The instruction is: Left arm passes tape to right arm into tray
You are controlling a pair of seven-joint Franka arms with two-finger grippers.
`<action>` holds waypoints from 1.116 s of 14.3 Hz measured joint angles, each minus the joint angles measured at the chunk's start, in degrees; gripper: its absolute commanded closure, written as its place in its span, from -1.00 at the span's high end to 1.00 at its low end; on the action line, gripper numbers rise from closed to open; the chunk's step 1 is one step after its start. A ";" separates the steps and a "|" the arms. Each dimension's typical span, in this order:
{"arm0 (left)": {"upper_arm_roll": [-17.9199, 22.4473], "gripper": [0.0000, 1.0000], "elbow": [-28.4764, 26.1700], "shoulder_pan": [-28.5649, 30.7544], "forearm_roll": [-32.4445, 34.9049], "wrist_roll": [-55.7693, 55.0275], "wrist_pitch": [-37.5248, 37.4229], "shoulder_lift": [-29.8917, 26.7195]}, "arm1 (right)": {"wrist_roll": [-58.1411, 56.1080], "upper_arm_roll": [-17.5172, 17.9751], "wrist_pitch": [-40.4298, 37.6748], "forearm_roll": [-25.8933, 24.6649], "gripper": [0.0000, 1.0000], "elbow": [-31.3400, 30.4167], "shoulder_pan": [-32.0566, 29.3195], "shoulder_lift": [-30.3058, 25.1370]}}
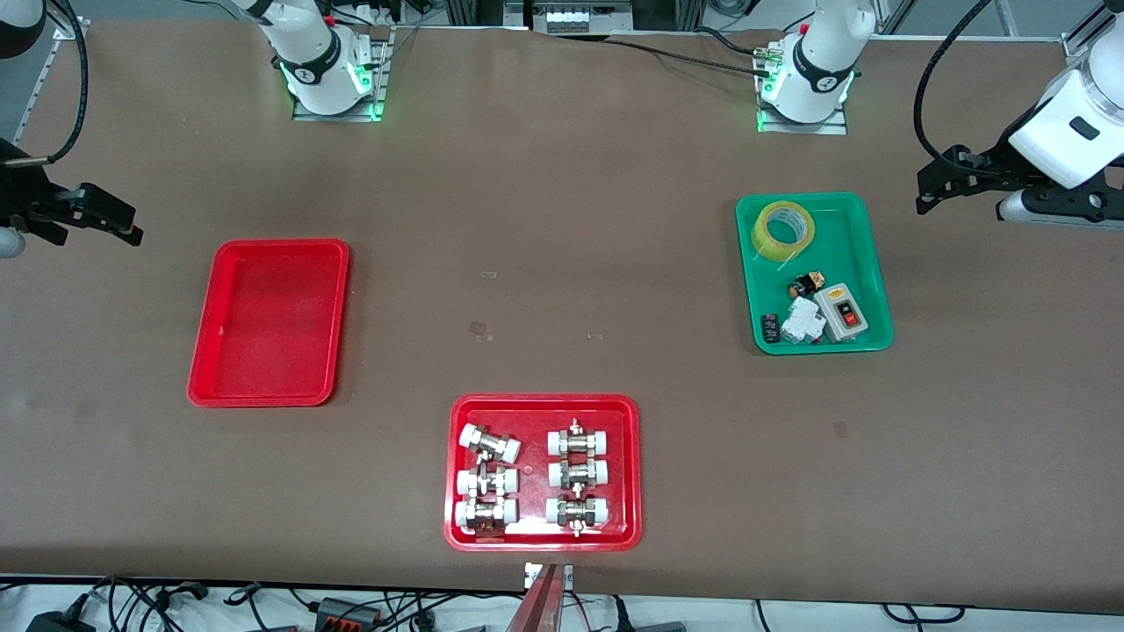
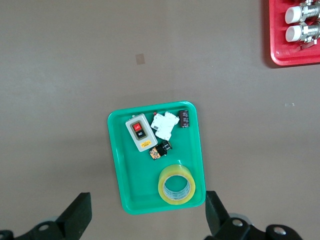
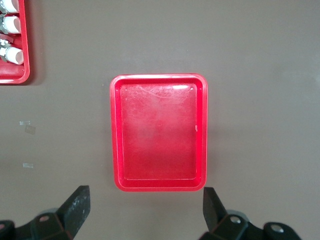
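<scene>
Tape (image 1: 783,230), a roll of translucent yellow packing film on a white core, lies flat in the corner of a green plastic rectangular tray (image 1: 865,263) that is farthest from the front camera, on the side toward the middle of the surface; this green tray sits on the brown surface (image 1: 562,219) toward the left arm's end. Sharing the green tray, nearer the front camera than the roll, are a grey switch box with red and black buttons (image 1: 841,312), a small white plastic block (image 1: 803,321), a small black-and-orange part (image 1: 805,283) and a small dark cylindrical part (image 1: 770,327). The plain glossy red plastic tray (image 1: 268,323) with rounded corners rests empty toward the right arm's end of the surface, well apart from the roll. A second red plastic tray (image 1: 543,412), close to the surface's edge nearest the front camera and about midway along it, carries six metal fittings with white caps (image 1: 532,478) in two rows. The left gripper (image 1: 948,180) hangs high above the surface just off the green tray toward the left arm's end, its black fingers (image 2: 75,215) spread wide and holding nothing. The right gripper (image 1: 88,219) hangs high above the right arm's end of the surface, near the plain red tray, its fingers (image 3: 75,207) likewise spread wide and empty.
</scene>
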 measured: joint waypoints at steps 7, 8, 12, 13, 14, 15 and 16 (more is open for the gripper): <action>0.00 1.00 -3.85 0.01 -1.93 -0.01 -5.44 1.49 | 0.00 0.00 -0.03 0.00 1.00 0.00 -0.06 -0.05; 0.01 1.00 -6.22 0.01 -2.02 -0.05 -5.51 2.04 | 0.00 0.00 -0.12 0.00 1.00 0.00 -0.07 -0.05; 0.13 1.00 -18.24 1.08 -2.07 -0.33 0.48 5.77 | 0.00 0.00 -0.17 0.00 1.00 0.01 -0.15 -0.05; 0.14 1.00 -21.89 1.50 -2.08 -0.34 3.59 6.53 | 0.00 0.00 -0.17 0.00 1.00 0.01 -0.16 -0.05; 0.16 1.00 -25.80 1.83 -2.08 -0.34 7.19 7.03 | 0.00 0.00 -0.17 0.00 1.00 0.01 -0.16 -0.05; 0.17 1.00 -29.95 2.00 -2.10 -0.35 11.21 7.36 | 0.00 0.00 -0.17 0.00 1.00 0.01 -0.16 -0.05; 0.17 1.00 -33.87 2.03 -2.13 -0.38 15.11 7.69 | 0.00 0.00 -0.17 0.00 1.00 0.01 -0.16 -0.05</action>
